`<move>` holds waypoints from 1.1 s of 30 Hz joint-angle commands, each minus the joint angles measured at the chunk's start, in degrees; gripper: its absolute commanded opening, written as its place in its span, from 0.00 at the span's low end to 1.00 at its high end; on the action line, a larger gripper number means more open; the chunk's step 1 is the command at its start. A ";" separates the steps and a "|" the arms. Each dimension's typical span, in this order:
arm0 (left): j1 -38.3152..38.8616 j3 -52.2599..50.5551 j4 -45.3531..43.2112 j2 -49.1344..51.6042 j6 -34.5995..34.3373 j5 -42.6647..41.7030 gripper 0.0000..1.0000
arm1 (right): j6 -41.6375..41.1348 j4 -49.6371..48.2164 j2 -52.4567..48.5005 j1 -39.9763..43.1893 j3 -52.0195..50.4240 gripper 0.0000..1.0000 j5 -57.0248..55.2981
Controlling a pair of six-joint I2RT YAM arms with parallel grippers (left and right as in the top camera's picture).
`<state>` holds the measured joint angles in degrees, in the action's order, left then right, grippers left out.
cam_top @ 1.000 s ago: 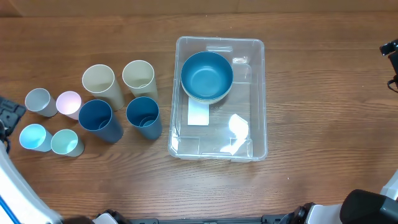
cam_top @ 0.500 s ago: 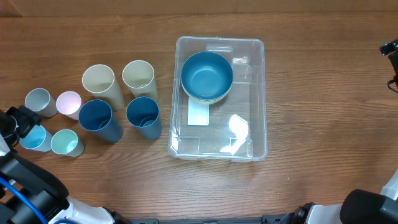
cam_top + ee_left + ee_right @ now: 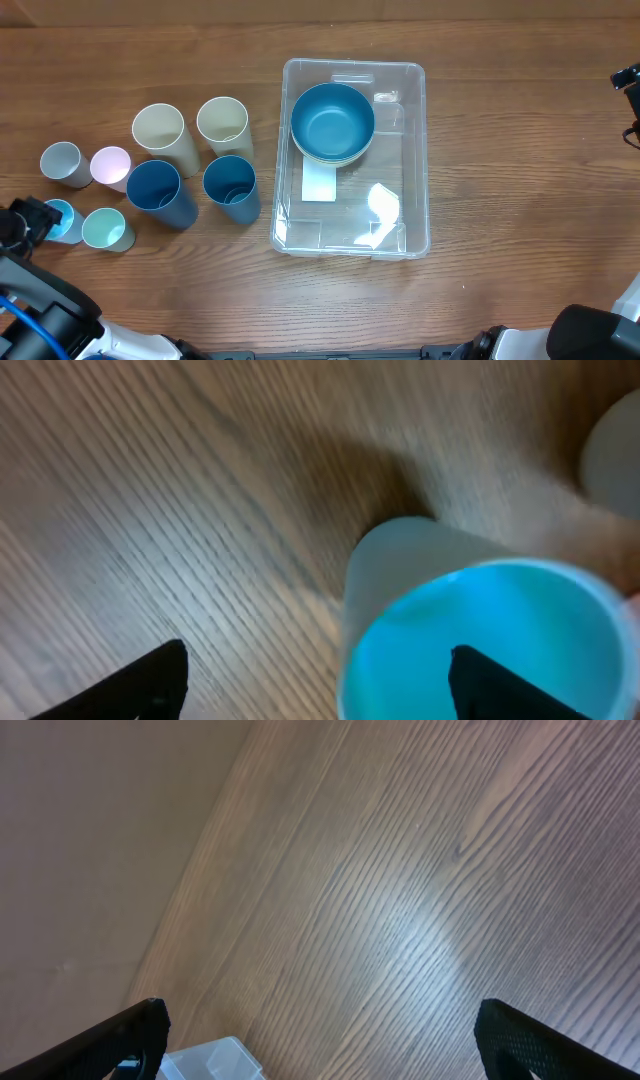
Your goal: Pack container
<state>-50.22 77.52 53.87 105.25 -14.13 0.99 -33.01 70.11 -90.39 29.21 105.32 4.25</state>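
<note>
My left jaws are wide open and empty at the light blue cup (image 3: 470, 630), so next I must squeeze it and carry it to the container (image 3: 400, 160) in the middle of the worktop (image 3: 500, 290).

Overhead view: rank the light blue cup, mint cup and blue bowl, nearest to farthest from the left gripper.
1. The light blue cup, right at the left gripper, near the table's left edge.
2. The mint cup, just beyond it.
3. The blue bowl, inside the container, mid-table.
</note>
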 commanded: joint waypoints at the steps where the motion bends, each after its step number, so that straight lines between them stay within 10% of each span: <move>1: 0.22 -2.71 -2.73 0.42 1.29 -0.61 0.59 | -0.24 -0.11 0.72 0.11 0.02 1.00 -0.11; 7: 0.22 -3.19 -4.07 0.42 0.13 0.92 0.04 | -0.24 -0.11 0.72 0.11 0.02 1.00 -0.11; 22: 4.20 6.23 9.68 -18.82 -11.02 -0.63 0.04 | -0.24 -0.11 0.72 0.11 0.02 1.00 -0.11; 27: 17.55 16.33 11.58 -31.93 -3.67 -2.23 0.04 | -0.24 -0.09 0.72 0.11 0.02 1.00 -0.11; 33: 54.18 20.90 8.24 -36.63 5.90 -2.01 0.04 | -0.24 -0.09 0.72 0.11 0.02 1.00 -0.11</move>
<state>-9.34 98.21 62.78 67.31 -13.96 -1.52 -32.99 70.11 -90.39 29.21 105.32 4.25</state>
